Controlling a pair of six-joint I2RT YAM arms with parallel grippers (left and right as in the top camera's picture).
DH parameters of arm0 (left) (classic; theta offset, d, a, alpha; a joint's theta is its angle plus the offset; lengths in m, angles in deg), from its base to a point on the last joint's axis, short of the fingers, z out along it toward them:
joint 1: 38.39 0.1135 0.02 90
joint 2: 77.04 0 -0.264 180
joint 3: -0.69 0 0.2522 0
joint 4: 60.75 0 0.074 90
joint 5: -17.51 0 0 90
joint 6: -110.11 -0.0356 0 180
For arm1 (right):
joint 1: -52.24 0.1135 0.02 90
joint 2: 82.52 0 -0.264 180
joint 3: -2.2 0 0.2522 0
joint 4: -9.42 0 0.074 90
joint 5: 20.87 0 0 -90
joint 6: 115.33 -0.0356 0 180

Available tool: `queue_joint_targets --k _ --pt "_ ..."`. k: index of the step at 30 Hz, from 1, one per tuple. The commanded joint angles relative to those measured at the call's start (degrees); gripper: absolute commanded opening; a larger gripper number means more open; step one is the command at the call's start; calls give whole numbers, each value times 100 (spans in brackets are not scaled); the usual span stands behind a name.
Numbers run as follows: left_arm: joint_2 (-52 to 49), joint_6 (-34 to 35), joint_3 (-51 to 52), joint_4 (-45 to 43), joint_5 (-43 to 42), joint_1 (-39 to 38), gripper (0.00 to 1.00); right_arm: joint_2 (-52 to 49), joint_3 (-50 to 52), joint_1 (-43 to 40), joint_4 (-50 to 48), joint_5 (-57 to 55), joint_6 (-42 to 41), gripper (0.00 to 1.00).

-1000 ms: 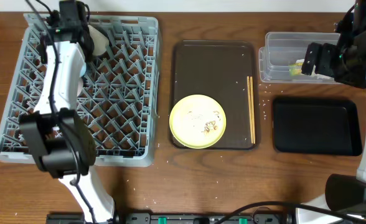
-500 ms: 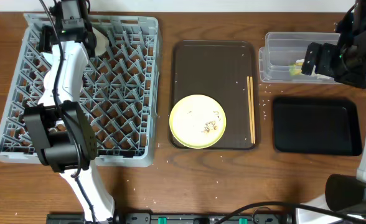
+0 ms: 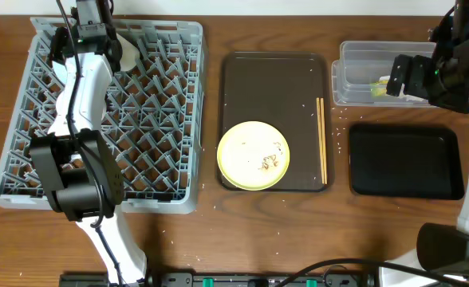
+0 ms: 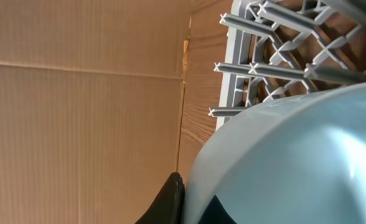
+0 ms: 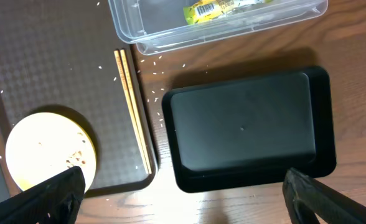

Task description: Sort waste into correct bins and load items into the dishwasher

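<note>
**Left arm.** The left gripper (image 3: 107,36) has its jaws drawn close together, clamped on the wall of a light blue round bowl (image 4: 282,155). Two dark fingertips are visible, lying against the bowl's edge. One of them shows in front of the bowl's wall. The bowl is tilted over the far-left corner of the large square grey plastic dish rack (image 3: 155,104). The rack's upright pegs and rim show just behind it. A brown cardboard wall (image 4: 77,93) stands beyond the rack.

**Right arm.** The right gripper (image 5: 183,177) has its jaws wide apart and holds nothing. In the overhead view it hangs over the right end of the clear plastic rectangular tub (image 3: 350,56). A yellow-green snack wrapper (image 5: 211,9) lies inside the tub.

**Surroundings.**
- The shallow black rectangular tray (image 5: 245,130) sits just in front of the tub, apart from it.
- Beige rice-like crumbs (image 5: 155,93) are scattered on the wooden surface (image 3: 298,231) between the tub, the black tray and the serving tray.
- The larger dark brown serving tray (image 3: 274,88) lies between the rack and the two bins.
- A pair of wooden chopsticks (image 3: 322,139) lies along the serving tray's right edge.
- A pale yellow round plate (image 3: 246,151) rests flat on the near part of the serving tray, with food crumbs (image 3: 268,163) on its right half.
</note>
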Motion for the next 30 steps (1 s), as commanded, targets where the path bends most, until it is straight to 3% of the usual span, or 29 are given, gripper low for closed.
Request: queue_joint_targets --k 1,19,30 --pt "-26 -214 20 17 0 0 8 142 -7 -7 7 -76 83 99" --pt "-26 -356 26 308 210 -313 8 142 -7 -7 7 -76 83 99" --pt "-37 -356 144 205 470 22 8 142 -7 -7 4 -76 83 99"
